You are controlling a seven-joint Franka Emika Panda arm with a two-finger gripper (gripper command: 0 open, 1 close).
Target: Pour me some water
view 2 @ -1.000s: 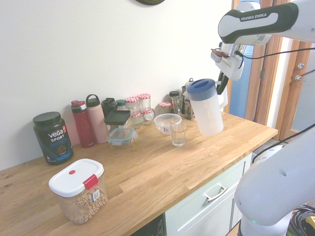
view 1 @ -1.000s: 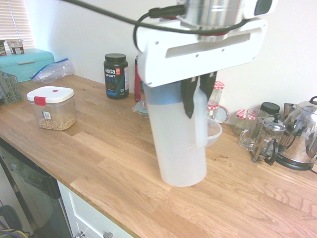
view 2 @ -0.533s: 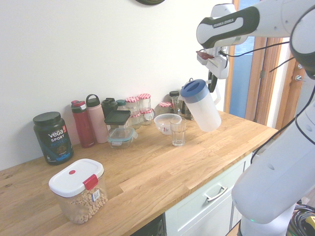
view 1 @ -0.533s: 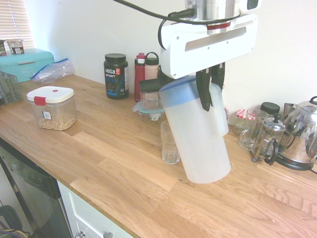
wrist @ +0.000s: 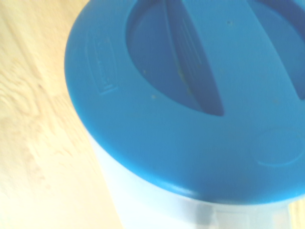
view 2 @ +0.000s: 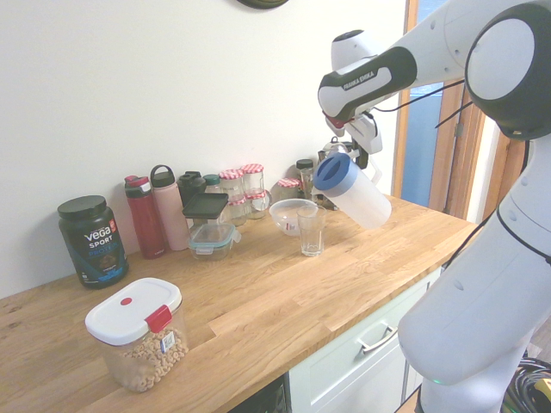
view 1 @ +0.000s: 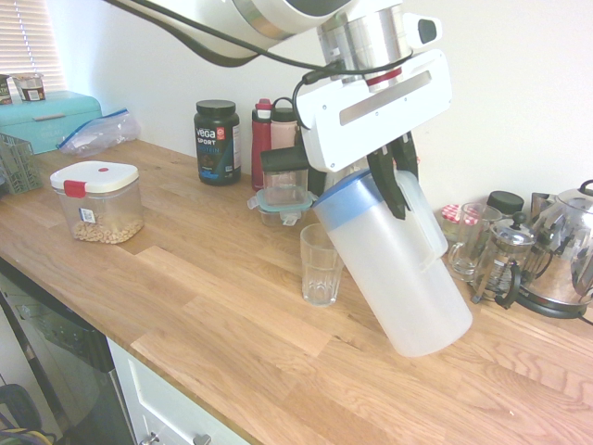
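The frosted-white jug (view 1: 400,273) with its blue lid (view 1: 341,195) hangs tilted above the counter, lid end leaning toward the ribbed drinking glass (view 1: 321,265). My gripper (view 1: 397,181) is shut on the jug's side handle. In the second exterior view the jug (view 2: 360,196) leans over the glass (view 2: 312,231), held by the gripper (view 2: 355,155). The wrist view is filled by the blue lid (wrist: 190,95). No water shows in the jug or in the glass.
A bowl (view 2: 289,215), jars and bottles (view 2: 159,211) stand behind the glass by the wall. A cereal container (view 1: 96,201) and a black tub (view 1: 217,141) sit to the left. A French press (view 1: 501,260) and steel kettle (view 1: 565,250) stand right of the jug.
The jug has tipped further, its lid swinging down toward the glass and its base rising away. The arm has shifted toward the glass side.
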